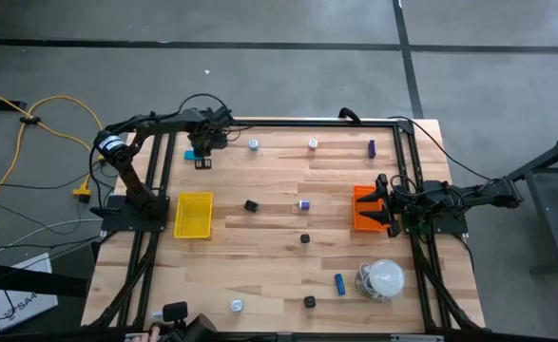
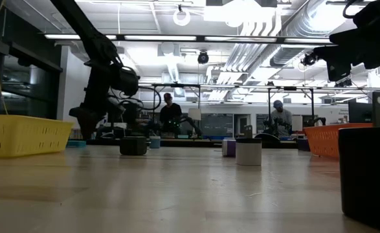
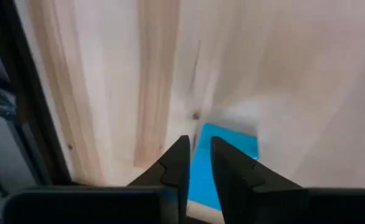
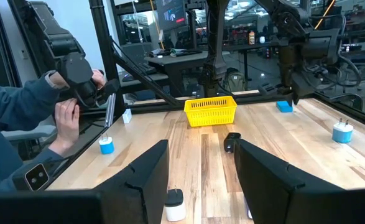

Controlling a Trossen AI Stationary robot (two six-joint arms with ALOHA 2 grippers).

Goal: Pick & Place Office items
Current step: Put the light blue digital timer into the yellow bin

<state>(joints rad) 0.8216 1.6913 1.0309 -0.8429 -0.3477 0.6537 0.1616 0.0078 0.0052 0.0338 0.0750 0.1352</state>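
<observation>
My left gripper point(image 1: 201, 148) reaches to the table's far left and points steeply down, slightly open, over a small flat blue piece point(image 3: 227, 155) that lies on the wood point(image 4: 284, 106). Other office items lie scattered on the table: white-silver round bits point(image 1: 254, 144) point(image 1: 313, 144), a purple stick point(image 1: 372, 147), black blocks point(image 1: 251, 205) point(image 1: 305, 238) and a blue stick point(image 1: 339, 283). My right gripper point(image 4: 201, 149) waits open and level at the right edge, above the orange tray point(image 1: 362, 211). My left gripper comes at the blue piece from above, and its fingertips point(image 3: 182, 149) stand over the piece's far corner point(image 3: 202, 129). I cannot tell whether they touch it. The piece lies flat on the table.
A yellow tray point(image 1: 194, 215) stands at the left. A white dome with a coiled cable point(image 1: 385, 277) sits near the front right. Black frame rails run along the table's edges point(image 1: 164, 161). A person's hands point(image 4: 64, 118) work a dark device at the near left corner.
</observation>
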